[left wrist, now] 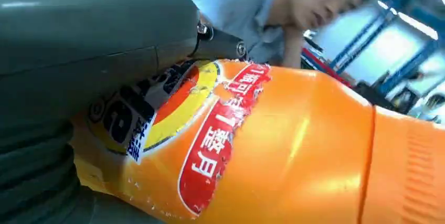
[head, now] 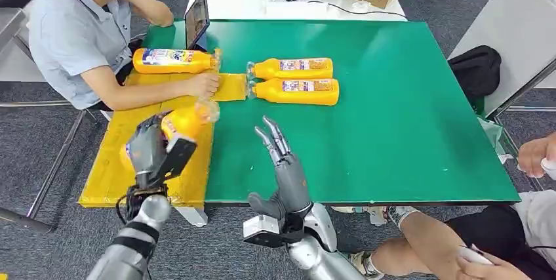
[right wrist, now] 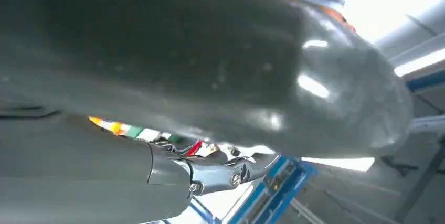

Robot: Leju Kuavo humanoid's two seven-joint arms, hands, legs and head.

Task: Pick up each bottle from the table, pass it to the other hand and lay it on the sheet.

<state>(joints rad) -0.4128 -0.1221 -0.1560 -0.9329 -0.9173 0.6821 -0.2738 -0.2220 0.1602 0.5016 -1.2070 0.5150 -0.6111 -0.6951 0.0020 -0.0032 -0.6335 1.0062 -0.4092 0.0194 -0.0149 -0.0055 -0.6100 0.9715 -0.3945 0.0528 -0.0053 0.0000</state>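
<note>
Orange plastic fills the left hand [head: 152,150], which grips a bottle [head: 187,121] raised above the yellow sheet [head: 111,168], its clear cap end pointing away from the robot. To that hand's right, the right hand [head: 283,165] stands upright over the green table [head: 393,129], fingers straight and apart, holding nothing. Beyond both hands, two more bottles [head: 294,69] [head: 296,90] lie side by side on the table, and a third bottle [head: 174,61] lies at the sheet's far end, beside a seated person's hand [head: 203,84]
</note>
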